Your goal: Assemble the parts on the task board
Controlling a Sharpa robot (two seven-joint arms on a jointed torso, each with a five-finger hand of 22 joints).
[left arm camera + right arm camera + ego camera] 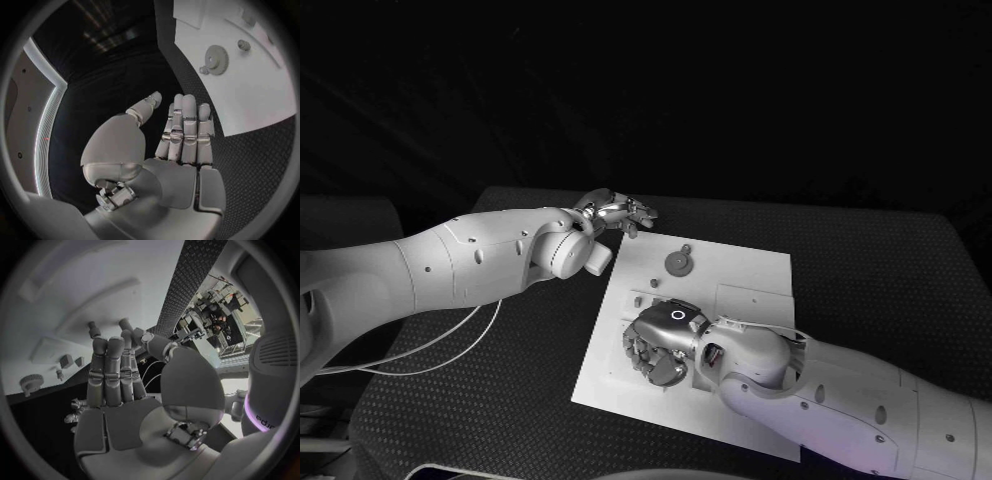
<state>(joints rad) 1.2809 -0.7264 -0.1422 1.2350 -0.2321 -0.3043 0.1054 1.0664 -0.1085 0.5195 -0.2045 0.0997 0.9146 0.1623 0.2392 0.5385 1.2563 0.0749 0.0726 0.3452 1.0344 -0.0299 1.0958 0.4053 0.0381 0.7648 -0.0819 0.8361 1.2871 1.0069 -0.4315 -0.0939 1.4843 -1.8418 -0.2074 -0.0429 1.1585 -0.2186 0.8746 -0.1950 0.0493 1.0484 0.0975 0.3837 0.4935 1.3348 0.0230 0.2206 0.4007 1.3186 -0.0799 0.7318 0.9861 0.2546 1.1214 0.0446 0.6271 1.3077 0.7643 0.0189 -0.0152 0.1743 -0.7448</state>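
Observation:
The white task board [740, 290] lies in the middle of the black table. A grey gear [678, 262] lies flat on its far part, also seen as the gear [216, 60] with a small peg [244, 45] beyond it. My left hand [617, 213] hovers off the board's far left corner, fingers [184, 125] straight, palm empty. My right hand [661, 345] is low over the board's near left part, covering what lies under it. Its fingers [112, 370] are curled, with a small peg pinched between thumb and fingertips. The gear [30, 383] and small raised pieces [65, 361] lie past them.
A shallow raised rectangle [754, 297] sits on the board right of my right hand. Bare black table [877, 260] surrounds the board. A thin white cable [459, 340] hangs under my left arm.

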